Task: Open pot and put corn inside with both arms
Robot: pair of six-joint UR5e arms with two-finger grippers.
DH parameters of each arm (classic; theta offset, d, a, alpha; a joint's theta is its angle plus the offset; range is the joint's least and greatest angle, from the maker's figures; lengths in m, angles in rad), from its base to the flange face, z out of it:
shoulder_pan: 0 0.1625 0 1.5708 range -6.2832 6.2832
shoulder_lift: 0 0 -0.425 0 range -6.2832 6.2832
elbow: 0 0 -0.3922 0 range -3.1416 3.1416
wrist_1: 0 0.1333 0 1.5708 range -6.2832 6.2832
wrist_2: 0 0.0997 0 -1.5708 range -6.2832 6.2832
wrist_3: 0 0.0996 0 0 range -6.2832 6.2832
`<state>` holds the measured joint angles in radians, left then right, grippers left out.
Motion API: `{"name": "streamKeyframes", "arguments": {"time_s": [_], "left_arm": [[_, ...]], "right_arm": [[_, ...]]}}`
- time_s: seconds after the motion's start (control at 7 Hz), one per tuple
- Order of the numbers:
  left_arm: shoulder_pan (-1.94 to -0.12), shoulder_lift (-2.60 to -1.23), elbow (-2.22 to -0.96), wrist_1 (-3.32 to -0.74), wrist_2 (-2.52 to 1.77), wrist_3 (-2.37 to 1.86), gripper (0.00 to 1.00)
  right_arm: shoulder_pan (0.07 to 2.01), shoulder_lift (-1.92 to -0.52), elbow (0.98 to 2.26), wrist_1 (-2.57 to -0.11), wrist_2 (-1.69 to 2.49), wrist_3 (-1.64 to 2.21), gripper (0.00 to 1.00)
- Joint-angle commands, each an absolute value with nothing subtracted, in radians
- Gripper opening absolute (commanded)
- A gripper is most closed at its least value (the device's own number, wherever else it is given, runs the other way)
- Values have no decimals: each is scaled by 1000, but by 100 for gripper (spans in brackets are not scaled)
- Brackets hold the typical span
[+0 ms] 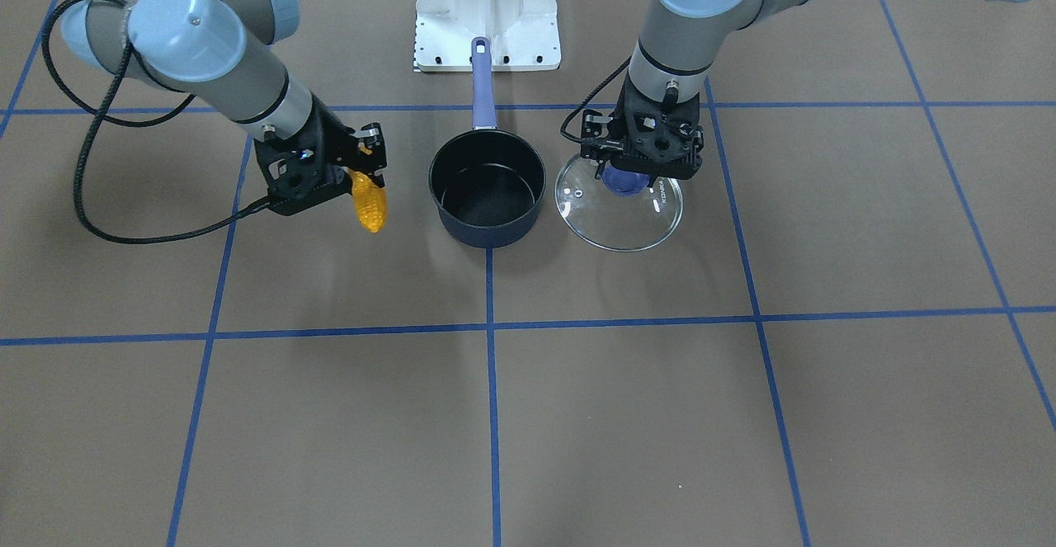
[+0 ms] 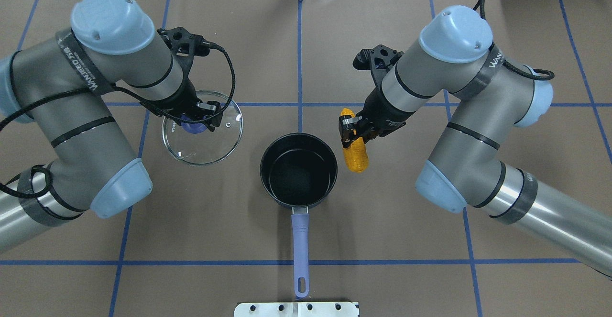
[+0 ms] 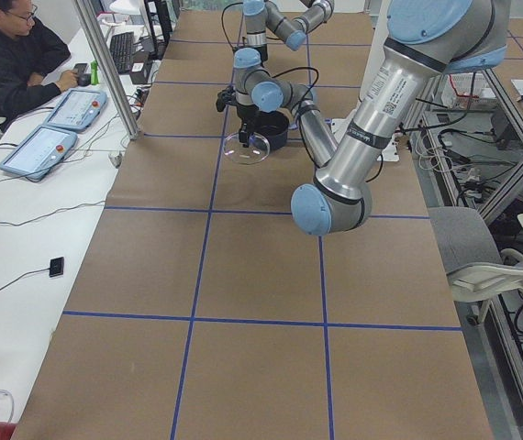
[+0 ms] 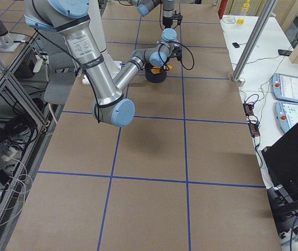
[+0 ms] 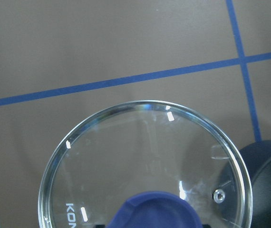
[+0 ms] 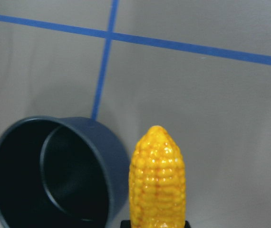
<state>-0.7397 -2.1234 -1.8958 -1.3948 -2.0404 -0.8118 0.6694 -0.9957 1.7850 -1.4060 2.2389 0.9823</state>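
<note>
Right up under the overhead camera loom the two big grey arms, the left arm bent in from one side and the right arm from the other. Below them spreads the brown table with its blue tape grid.

Dead centre sits the navy saucepan, mouth open, black inside and nothing in it, its lavender handle pointing back toward the robot.

Off to the robot's left is the glass lid, clear of the saucepan's rim. The left gripper is clamped on the lid's blue knob. From the shadow under it, I'd say the lid hangs well above the table.

Now the small one: the corn cob. The right gripper is closed on its butt end, and the tip juts out and down, free. The cob hangs in the air just beside the saucepan's rim on the robot's right, not touching it. Its long axis runs roughly in line with the handle.

So the saucepan's mouth lies to the robot's left of the cob. The right arm is the nearer one and the one that matters. I reckon it needs a short sideways carry over the rim, then let go.
</note>
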Motion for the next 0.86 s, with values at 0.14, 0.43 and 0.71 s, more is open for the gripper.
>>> {"name": "streamKeyframes", "arguments": {"time_s": [0.14,0.43,0.71], "left_arm": [[-816,-2030,-1902,-1411,-2088,-675,69],[-863,-1918,-1901,-1507,-2130,-605,69],[-935,-1751,-1890,-1659,-2189,-514,69]], "right_arm": [[557,-899,1732,-1356,2146,1057,37],[538,-902,1697,-1276,2138,1060,99],[540,-910,1710,-1281,2148,1058,100]]}}
